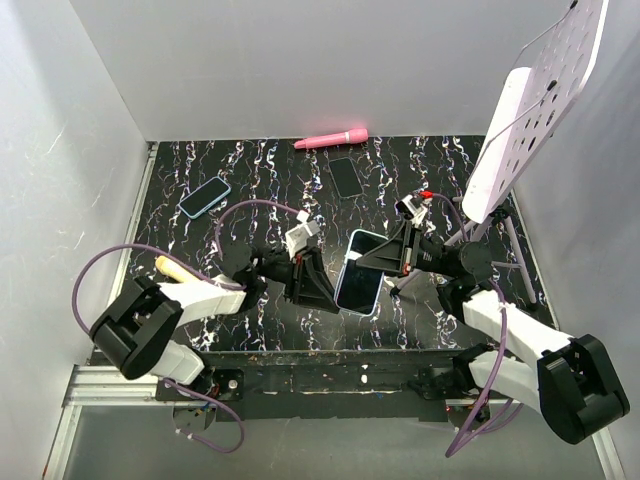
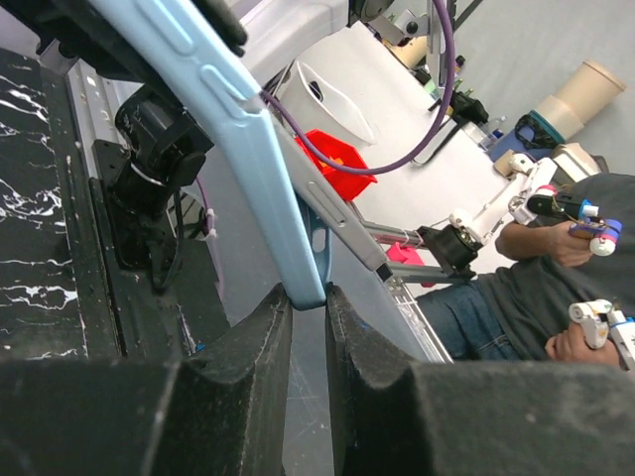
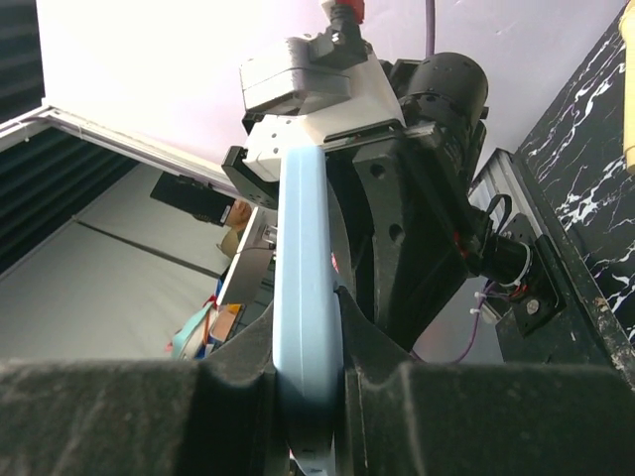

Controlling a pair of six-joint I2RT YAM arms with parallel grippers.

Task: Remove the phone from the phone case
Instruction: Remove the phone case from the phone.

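Note:
A phone with a dark screen (image 1: 362, 268) sits in a light blue phone case (image 1: 347, 262) and is held tilted in the air over the middle of the table. My left gripper (image 1: 326, 290) comes in from the left. In the left wrist view its two fingertips pinch one corner of the case (image 2: 238, 129), with the left gripper (image 2: 308, 297) shut on that corner. My right gripper (image 1: 388, 255) holds the opposite side. In the right wrist view the case's edge (image 3: 303, 248) runs straight up between the pads, and the right gripper (image 3: 308, 347) is shut across its thickness.
A second phone in a blue case (image 1: 205, 197) lies at the back left and a bare black phone (image 1: 346, 177) at the back middle. A pink stick (image 1: 330, 139) lies by the rear wall. A white perforated board (image 1: 530, 110) leans at the right. White walls enclose the table.

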